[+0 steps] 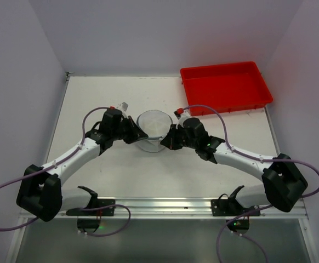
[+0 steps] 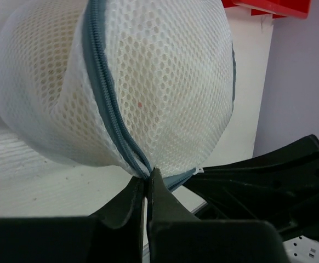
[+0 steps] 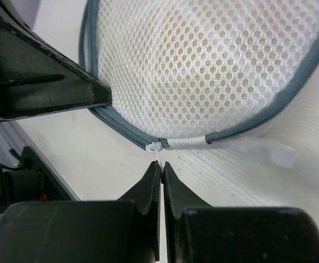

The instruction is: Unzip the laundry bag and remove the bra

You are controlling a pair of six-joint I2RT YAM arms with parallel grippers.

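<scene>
The laundry bag (image 1: 154,127), a round white mesh pouch with a blue-grey zipper band, sits mid-table between both arms. My left gripper (image 1: 139,137) is shut on the bag's zipper band (image 2: 127,155) at its near left edge. My right gripper (image 1: 169,139) is shut on the white zipper pull (image 3: 159,155), which hangs from the slider (image 3: 155,147) at the bag's near right edge. The zipper looks closed in both wrist views. A pale fabric shape, the bra (image 3: 220,60), shows dimly through the mesh (image 2: 165,82).
A red rectangular tray (image 1: 225,86) stands at the back right, its corner also at the top of the left wrist view (image 2: 274,6). The right arm's black body (image 2: 269,192) lies close beside the left fingers. White walls enclose the table.
</scene>
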